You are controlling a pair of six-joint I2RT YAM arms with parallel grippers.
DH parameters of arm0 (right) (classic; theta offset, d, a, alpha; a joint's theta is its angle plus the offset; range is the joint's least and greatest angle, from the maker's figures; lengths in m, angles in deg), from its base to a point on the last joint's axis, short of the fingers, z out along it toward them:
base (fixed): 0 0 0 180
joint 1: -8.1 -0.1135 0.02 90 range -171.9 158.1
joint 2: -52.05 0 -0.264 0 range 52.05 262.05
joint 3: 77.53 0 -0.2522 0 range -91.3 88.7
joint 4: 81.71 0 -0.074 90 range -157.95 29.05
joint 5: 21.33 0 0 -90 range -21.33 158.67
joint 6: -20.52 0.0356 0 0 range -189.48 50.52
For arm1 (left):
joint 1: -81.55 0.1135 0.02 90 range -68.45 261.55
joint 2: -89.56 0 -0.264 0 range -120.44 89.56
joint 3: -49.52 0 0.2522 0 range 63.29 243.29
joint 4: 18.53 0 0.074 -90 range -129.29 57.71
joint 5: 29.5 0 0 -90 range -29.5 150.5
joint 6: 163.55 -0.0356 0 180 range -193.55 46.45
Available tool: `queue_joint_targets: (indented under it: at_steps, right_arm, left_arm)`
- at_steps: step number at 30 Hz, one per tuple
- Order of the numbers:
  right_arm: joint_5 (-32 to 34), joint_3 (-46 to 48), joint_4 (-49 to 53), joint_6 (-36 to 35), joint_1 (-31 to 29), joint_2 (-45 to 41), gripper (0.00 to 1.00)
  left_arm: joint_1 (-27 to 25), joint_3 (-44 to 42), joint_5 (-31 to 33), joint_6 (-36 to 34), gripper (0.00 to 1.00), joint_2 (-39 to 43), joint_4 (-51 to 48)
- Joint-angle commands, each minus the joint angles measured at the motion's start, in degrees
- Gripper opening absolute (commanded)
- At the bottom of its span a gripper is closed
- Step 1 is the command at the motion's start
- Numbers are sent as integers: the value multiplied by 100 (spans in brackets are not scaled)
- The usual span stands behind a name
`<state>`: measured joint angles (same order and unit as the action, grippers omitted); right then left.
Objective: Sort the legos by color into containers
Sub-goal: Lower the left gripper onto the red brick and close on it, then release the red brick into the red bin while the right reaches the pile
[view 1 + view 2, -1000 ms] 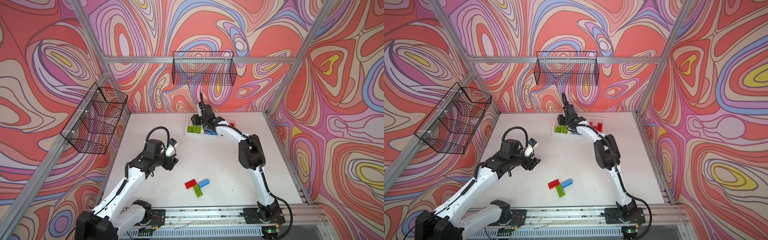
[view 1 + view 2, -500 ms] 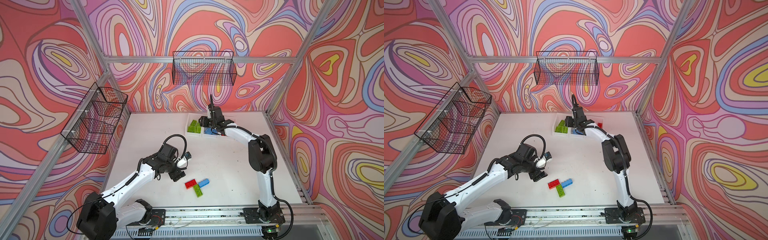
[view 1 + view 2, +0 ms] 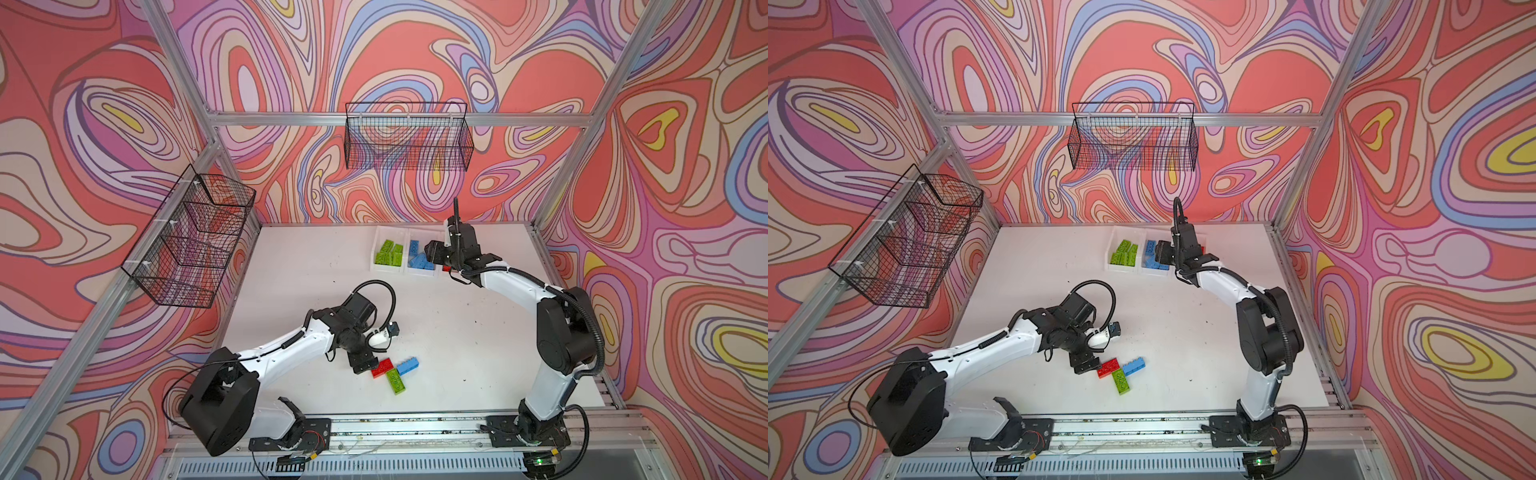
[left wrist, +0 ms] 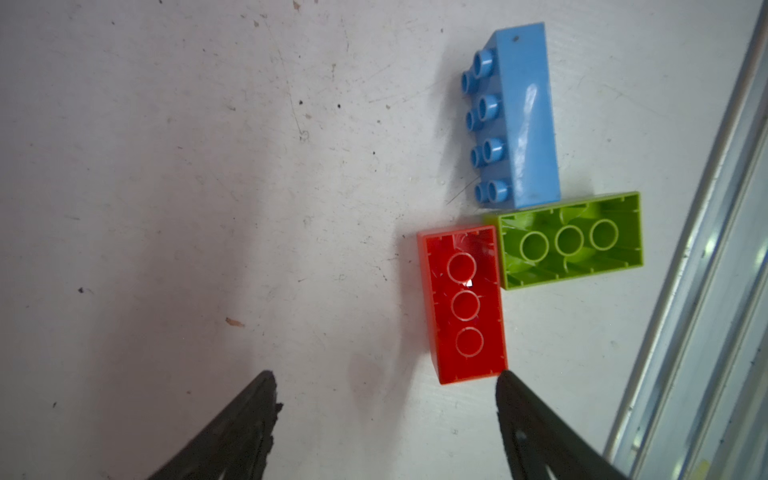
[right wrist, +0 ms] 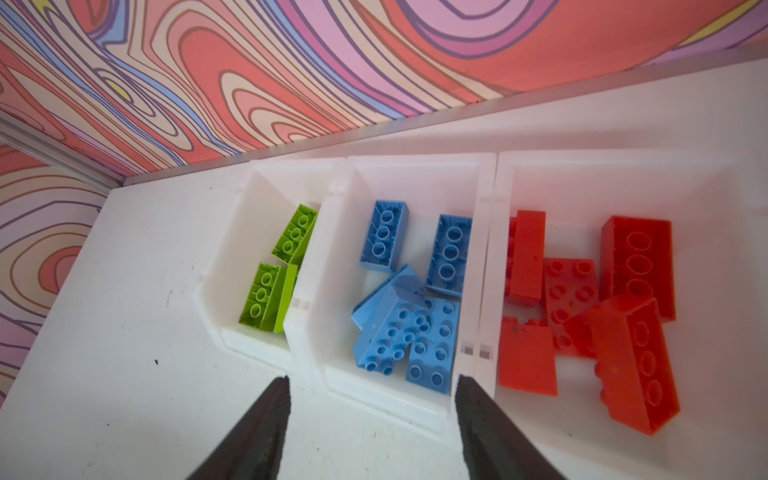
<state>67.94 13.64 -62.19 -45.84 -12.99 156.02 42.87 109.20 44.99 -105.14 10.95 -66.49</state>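
The white table takes up the whole floor of the cell. A black wire basket hangs on the left wall and a second wire basket on the back wall.

Three white bins stand joined in a row at the far edge of the table. In both top views the left bin holds only lime green bricks, several of them lying packed together. The middle bin holds about five light blue bricks, some stud-side up, some hollow-side up and one tipped against the others. The right bin holds five or six red bricks in a loose jumble (the right arm hides most of this bin from above).

Three bricks lie loose near the front of the table. A red brick and a green brick lie hollow-side up, touching at right angles. A blue brick lies on its side with one end against the green one.

The left gripper stands wide open and empty, with one fingertip right at a corner of the red brick. The right gripper hangs over the front rim of the middle bin, jaws apart with nothing between them.
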Motion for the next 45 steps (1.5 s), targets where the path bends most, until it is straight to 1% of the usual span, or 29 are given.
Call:
queue_joint_targets:
  at_steps: [1,8,15,21,26,29,31,36,40,45]
  right_arm:
    - [115,191,11,30,73,-277,67]
    - [170,378,30,6,126,-491,67]
    - [203,465,74,-35,166,-583,65]
    - [266,634,88,-48,201,-717,64]
    - [326,802,118,-81,277,-879,63]
    - [321,892,141,-80,352,-969,63]
    - [341,973,160,-90,400,-1046,62]
    - [383,1357,137,-54,557,-1350,62]
    - [321,1785,110,39,684,-1612,61]
    - [361,2297,140,197,701,-1930,61]
  left_arm:
    - [-115,164,-204,-207,85,-162,-120]
    - [-401,208,-330,-307,82,-520,-201]
    - [-509,241,62,-409,76,-919,-203]
    - [-518,434,212,-218,62,-1326,-97]
    - [-519,632,198,-165,41,-1497,-104]
    - [-518,732,214,-163,33,-1528,-92]
    - [-518,774,278,-163,30,-1513,-6]
    - [-454,1031,432,-124,26,-1455,364]
    - [-320,1439,529,-90,26,-1570,748]
    - [-170,2610,484,42,26,-2175,1114]
